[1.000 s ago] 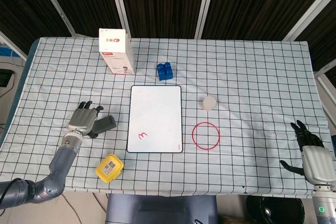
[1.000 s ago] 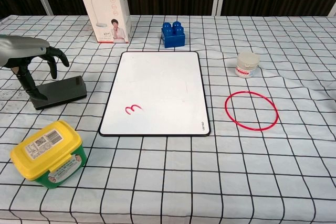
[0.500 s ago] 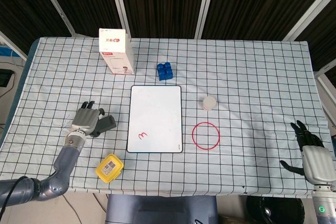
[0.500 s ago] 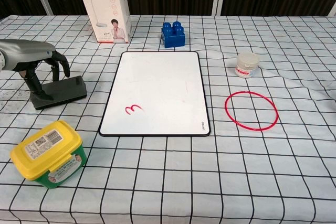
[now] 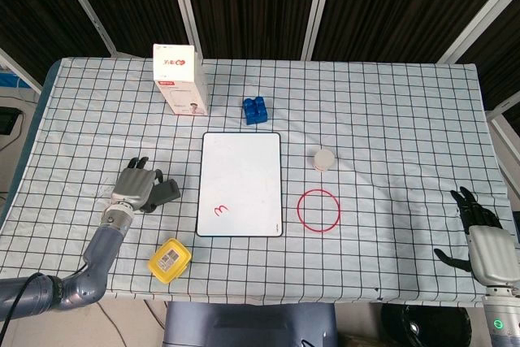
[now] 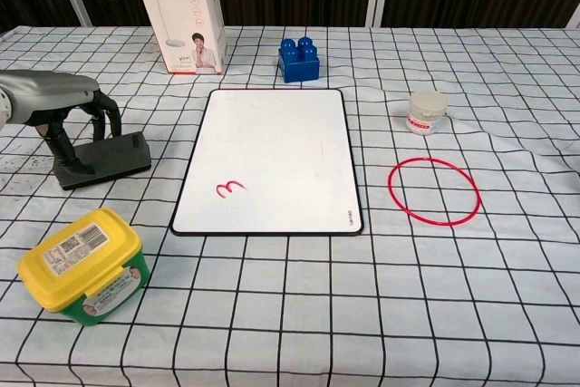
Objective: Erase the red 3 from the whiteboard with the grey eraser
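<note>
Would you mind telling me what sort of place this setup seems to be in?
Probably a robotics lab test bench: a table under a checked cloth, dark slatted panels behind it, and assorted props such as a whiteboard and blue block.

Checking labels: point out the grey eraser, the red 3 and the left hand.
grey eraser point(image 6: 113, 157), chest view, middle of its top face.
red 3 point(image 6: 231, 188), chest view, centre of the mark on the whiteboard.
left hand point(image 5: 136, 187), head view, back of the hand.
</note>
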